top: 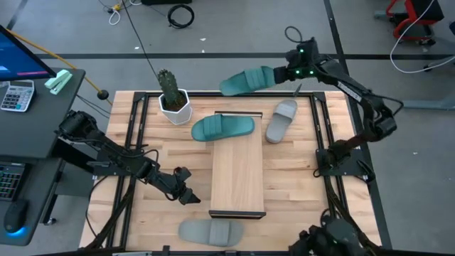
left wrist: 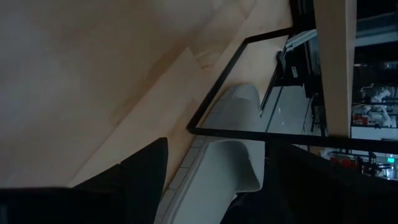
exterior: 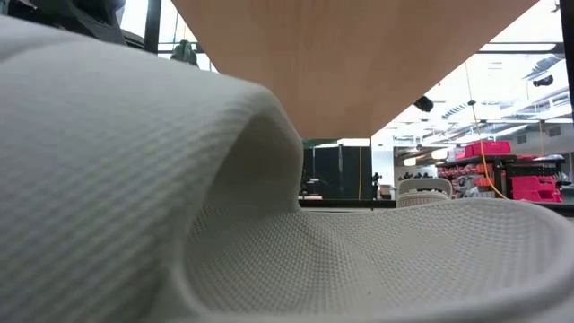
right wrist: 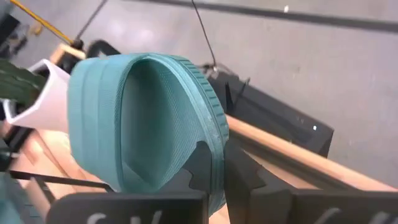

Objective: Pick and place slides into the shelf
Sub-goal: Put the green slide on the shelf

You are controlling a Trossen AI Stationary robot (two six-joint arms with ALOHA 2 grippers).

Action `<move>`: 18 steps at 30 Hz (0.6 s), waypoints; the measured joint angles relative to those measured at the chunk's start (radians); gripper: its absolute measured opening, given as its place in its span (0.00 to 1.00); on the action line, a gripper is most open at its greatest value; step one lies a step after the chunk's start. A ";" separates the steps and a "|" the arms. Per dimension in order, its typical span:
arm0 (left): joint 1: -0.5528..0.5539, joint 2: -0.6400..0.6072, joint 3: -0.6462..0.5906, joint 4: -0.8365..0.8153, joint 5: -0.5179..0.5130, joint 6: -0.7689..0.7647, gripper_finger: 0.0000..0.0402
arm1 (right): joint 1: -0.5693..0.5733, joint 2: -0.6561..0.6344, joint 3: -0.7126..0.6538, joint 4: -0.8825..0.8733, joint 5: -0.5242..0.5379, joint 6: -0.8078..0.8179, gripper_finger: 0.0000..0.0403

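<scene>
One teal slide (top: 222, 128) lies on the far end of the shelf (top: 238, 178). My right gripper (top: 286, 73) is shut on the second teal slide (top: 245, 80) above the table's far edge. One grey slide (top: 281, 119) lies on the table to the right of the shelf. The other grey slide (top: 211, 231) lies at the near edge and fills the low view (exterior: 269, 224). My left gripper (top: 188, 196) is open and empty, left of the shelf's near end. The near grey slide shows ahead of it in the left wrist view (left wrist: 224, 162). My right gripper pinches the teal slide's sole at its rim (right wrist: 214, 146) between the two fingers, at the slide's right-hand end (top: 270, 75). The slide is lifted clear and reaches from the fingers toward the table's left, its strap opening (right wrist: 149, 118) facing the wrist camera.
A cactus in a white pot (top: 173, 99) stands at the far left of the table, close to the held slide. The shelf's thin dark frame (left wrist: 249, 130) rises at its ends. A desk with a keyboard and calculator (top: 18, 96) stands left of the table.
</scene>
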 joint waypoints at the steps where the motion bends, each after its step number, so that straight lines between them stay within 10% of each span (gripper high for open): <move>1: 0.000 0.000 0.000 0.003 -0.002 0.005 0.70 | 0.000 -0.016 0.000 0.000 0.000 0.004 0.06; 18: 0.005 -0.020 0.000 0.296 -0.157 0.165 0.70 | -0.004 -0.270 0.001 0.051 -0.106 0.140 0.06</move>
